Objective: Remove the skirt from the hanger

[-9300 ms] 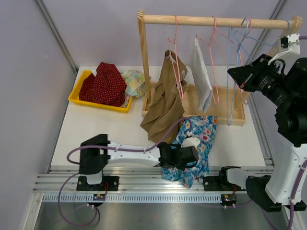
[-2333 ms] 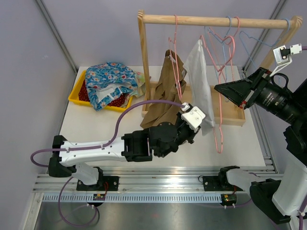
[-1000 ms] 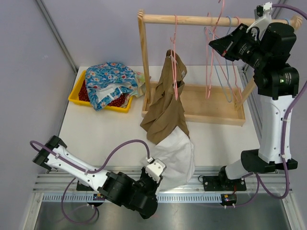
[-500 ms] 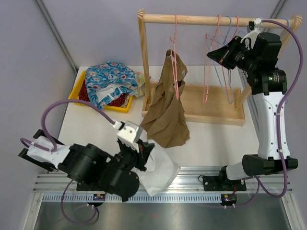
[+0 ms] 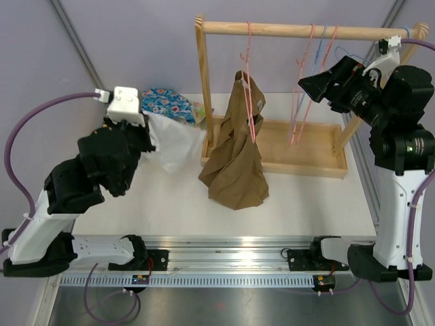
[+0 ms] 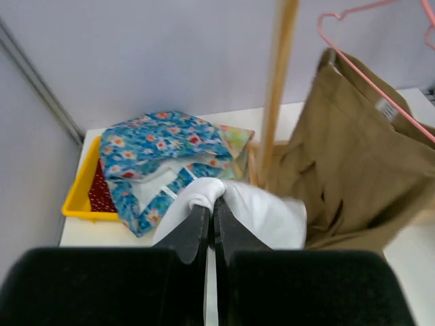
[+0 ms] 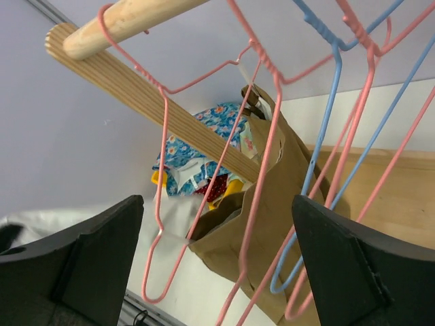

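Dangling white skirt (image 6: 265, 217) is clamped in left pincer (image 6: 212, 204); right pincer (image 7: 217, 204) gapes apart.

We see a plain white skirt (image 5: 173, 142), a khaki garment (image 5: 238, 163) on a pink hanger (image 6: 370, 83), and a blue cloth (image 6: 160, 139) with red, white and yellow flowers. A red white-dotted cloth (image 6: 102, 197) lies in a yellow bin (image 6: 77, 202) on a white counter (image 5: 306, 197).

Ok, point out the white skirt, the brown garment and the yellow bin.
white skirt (image 5: 173, 139), top view, middle of the cloth
brown garment (image 5: 238, 170), top view, lower folds
yellow bin (image 6: 76, 197), left wrist view, left wall
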{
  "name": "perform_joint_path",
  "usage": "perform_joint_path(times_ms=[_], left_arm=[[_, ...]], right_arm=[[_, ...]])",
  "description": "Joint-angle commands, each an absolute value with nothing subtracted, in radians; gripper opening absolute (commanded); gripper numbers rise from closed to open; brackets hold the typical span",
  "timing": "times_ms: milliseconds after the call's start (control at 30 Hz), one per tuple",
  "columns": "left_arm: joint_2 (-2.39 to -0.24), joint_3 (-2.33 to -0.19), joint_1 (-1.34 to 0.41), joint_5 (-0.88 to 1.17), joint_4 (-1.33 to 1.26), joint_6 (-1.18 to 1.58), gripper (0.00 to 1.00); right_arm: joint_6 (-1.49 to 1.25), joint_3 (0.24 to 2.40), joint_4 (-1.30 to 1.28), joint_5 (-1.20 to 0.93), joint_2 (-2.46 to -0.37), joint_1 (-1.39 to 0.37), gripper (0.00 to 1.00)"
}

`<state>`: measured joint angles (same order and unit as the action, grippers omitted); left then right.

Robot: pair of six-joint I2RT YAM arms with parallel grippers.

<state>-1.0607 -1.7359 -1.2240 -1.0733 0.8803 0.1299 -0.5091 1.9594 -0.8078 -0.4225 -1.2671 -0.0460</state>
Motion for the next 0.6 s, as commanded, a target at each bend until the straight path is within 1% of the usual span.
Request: perform_joint_path(times_ms=[0,33,67,167,200,233,267,333,367,400,467,500,533,567], left_arm=[[-1.129,-1.834,-0.987,-0.864,0.709,-0.138,0.0],[-1.149,-1.854,-0.929,-0.836,0.706,-0.144,0.0],[-1.172,-1.88,-0.813,-0.766,0.698,-0.152,0.0],[-1.279,-1.986,-0.62,-0.642,0.689,-0.134,0.0],[-1.313,-2.015,-0.5,-0.612,0.696,-0.091,0.0],[-1.395,-2.061,-0.448,-0.594,0.698,-0.071,0.0],[-1.432,-2.072,-0.366,-0.559,0.706,-0.027,0.0],[-1.539,-2.068,-0.302,-0.534,0.704,0.029,0.0],[-1.57,-2.034,-0.255,-0.487,0.703,0.087,0.02],[-1.595,-2.011,-0.232,-0.448,0.704,0.118,0.09],[-1.643,-1.916,-0.186,-0.35,0.706,0.21,0.62],[-1.647,-1.875,-0.178,-0.335,0.689,0.225,0.82],[-1.643,-1.818,-0.173,-0.322,0.667,0.236,0.99],[-1.623,-1.731,-0.172,-0.307,0.611,0.241,0.99]], right_arm=[[-0.469,1.924,-0.802,-0.359,-1.178,-0.048,0.98],[-0.469,1.907,-0.795,-0.356,-1.164,-0.048,0.98],[-0.471,1.892,-0.79,-0.357,-1.138,-0.048,0.98],[-0.477,1.829,-0.772,-0.368,-1.102,-0.049,0.98],[-0.485,1.798,-0.764,-0.371,-1.095,-0.048,0.98],[-0.489,1.786,-0.759,-0.38,-1.089,-0.049,0.98],[-0.497,1.776,-0.758,-0.387,-1.082,-0.049,0.98],[-0.502,1.753,-0.753,-0.408,-1.075,-0.048,0.98],[-0.505,1.747,-0.755,-0.413,-1.069,-0.048,0.98],[-0.506,1.738,-0.756,-0.416,-1.065,-0.049,0.98],[-0.503,1.736,-0.764,-0.419,-1.051,-0.049,0.98],[-0.5,1.74,-0.775,-0.42,-1.046,-0.048,0.98],[-0.496,1.743,-0.779,-0.425,-1.042,-0.048,0.98],[-0.491,1.744,-0.784,-0.431,-1.035,-0.048,0.98]])
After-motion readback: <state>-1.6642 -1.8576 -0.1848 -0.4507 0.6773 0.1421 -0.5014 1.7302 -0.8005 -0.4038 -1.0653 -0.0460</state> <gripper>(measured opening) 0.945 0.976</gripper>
